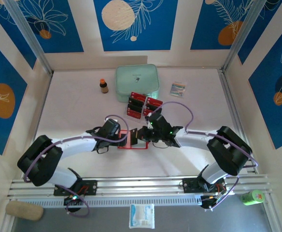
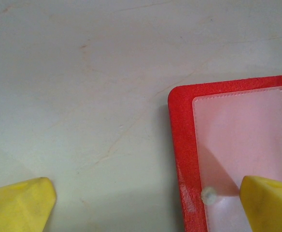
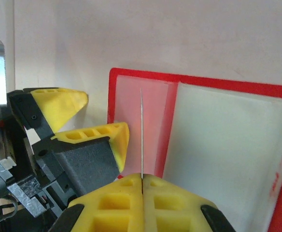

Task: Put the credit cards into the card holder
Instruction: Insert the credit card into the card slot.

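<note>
The red card holder (image 1: 133, 144) lies open on the table between both arms, its pale clear pockets (image 3: 228, 145) facing up. My right gripper (image 3: 142, 178) is shut on a credit card (image 3: 142, 130), seen edge-on as a thin white line standing over the holder's left pocket (image 3: 126, 116). My left gripper (image 2: 143, 205) is open; its right finger (image 2: 269, 203) rests on the holder's clear pocket (image 2: 242, 140) near the red edge, and the other finger (image 2: 18, 203) is over bare table. Several more red and black credit cards (image 1: 142, 104) lie just behind the grippers. In the top view my left gripper (image 1: 121, 137) and right gripper (image 1: 142, 134) meet at the holder.
A large mint-green case (image 1: 136, 82) sits at the back, touching the loose cards. A small brown bottle with an orange cap (image 1: 104, 86) stands to its left, and a pale striped packet (image 1: 177, 88) lies to its right. The left gripper's yellow fingers (image 3: 102, 140) crowd the right wrist view.
</note>
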Robot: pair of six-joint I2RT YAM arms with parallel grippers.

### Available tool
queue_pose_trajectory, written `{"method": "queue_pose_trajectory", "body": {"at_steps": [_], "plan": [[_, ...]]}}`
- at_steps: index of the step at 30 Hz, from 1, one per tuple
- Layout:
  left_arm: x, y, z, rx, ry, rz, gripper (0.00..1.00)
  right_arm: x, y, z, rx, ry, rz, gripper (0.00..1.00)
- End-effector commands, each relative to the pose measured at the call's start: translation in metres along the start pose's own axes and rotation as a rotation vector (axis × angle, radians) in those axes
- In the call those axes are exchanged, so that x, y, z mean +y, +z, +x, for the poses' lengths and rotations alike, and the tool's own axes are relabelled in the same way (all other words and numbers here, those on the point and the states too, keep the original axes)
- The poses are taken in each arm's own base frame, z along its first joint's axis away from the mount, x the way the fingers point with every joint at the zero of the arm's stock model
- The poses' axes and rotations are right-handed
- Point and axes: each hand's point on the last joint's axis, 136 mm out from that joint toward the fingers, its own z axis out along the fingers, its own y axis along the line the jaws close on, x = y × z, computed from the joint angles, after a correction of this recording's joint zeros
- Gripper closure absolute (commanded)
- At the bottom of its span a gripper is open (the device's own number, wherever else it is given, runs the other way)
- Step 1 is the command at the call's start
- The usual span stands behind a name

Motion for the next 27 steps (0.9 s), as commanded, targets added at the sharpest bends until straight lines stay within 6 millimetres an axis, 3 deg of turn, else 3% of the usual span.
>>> {"method": "queue_pose_trajectory", "body": {"at_steps": [1, 27], "plan": [[0.018, 0.002, 0.025, 0.072, -0.011, -0.058, 0.0, 0.007, -0.003, -0.01, -0.085, -0.007, -0.035, 1.0], [0.02, 0.006, 0.028, 0.083, -0.012, -0.063, 0.0, -0.02, 0.011, -0.003, -0.119, 0.058, 0.009, 1.0]]}}
